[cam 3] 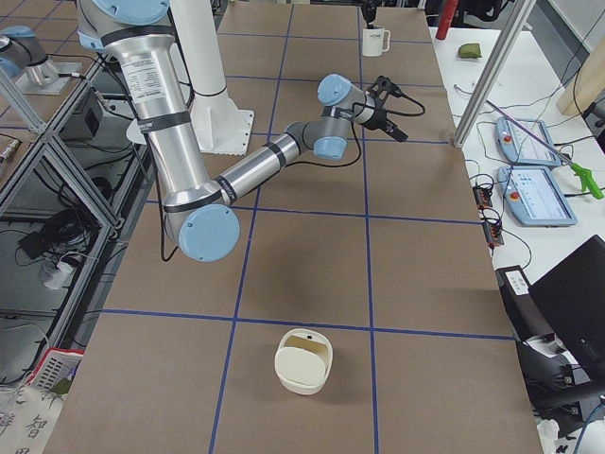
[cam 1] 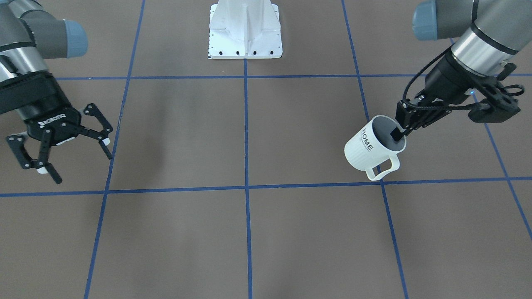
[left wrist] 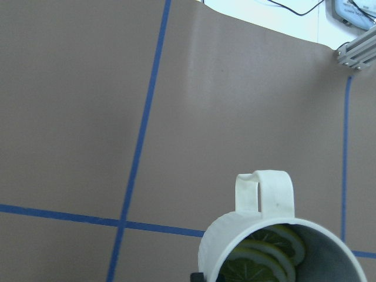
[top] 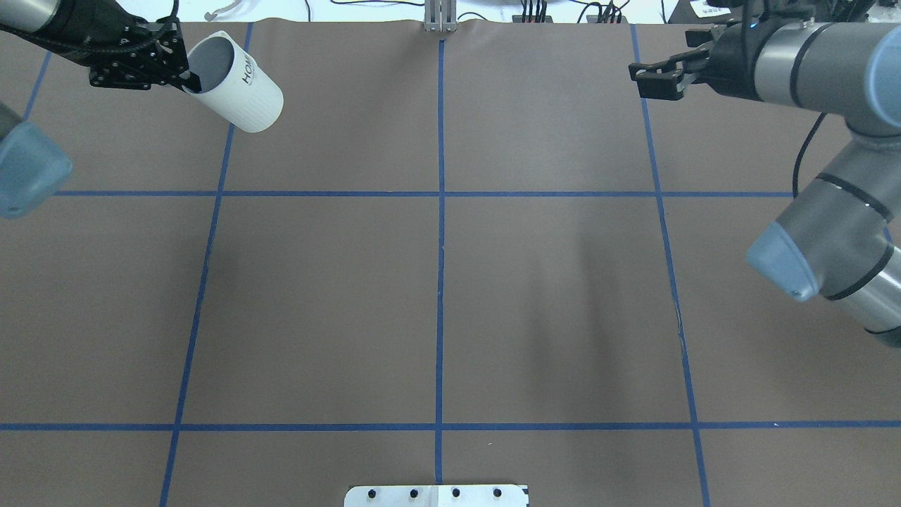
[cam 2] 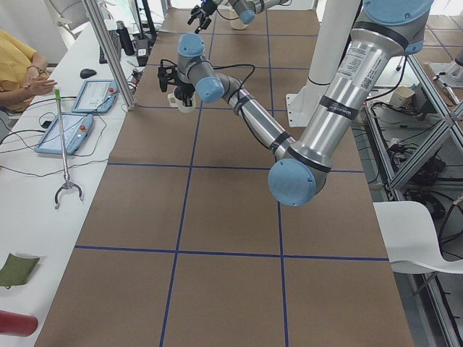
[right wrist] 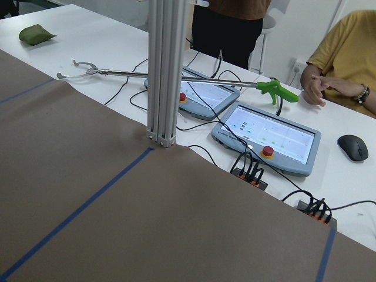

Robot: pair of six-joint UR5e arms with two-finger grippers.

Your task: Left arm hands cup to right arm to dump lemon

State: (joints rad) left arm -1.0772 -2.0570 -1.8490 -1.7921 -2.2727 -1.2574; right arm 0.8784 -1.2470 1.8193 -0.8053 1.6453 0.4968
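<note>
The white ribbed cup (cam 1: 370,150) with "HOME" lettering hangs tilted above the table's far left part, its handle (left wrist: 264,191) pointing away from the wrist. My left gripper (cam 1: 398,133) is shut on its rim, one finger inside the grey interior. Lemon (left wrist: 267,249) slices lie inside the cup. In the overhead view the cup (top: 239,88) sits at the top left, mouth turned toward the left gripper (top: 184,77). My right gripper (cam 1: 81,166), marked ROBOTIQ, hovers open and holds nothing across the table, about level with the cup. It also shows at the overhead view's top right (top: 651,74).
A cream, open-topped container (cam 3: 302,359) stands on the table at the robot's right end. The white robot base (cam 1: 245,31) sits mid-table at the near edge. Beyond the far edge are an aluminium post (right wrist: 163,70), touch panels (right wrist: 270,138), cables and a seated person (right wrist: 346,53).
</note>
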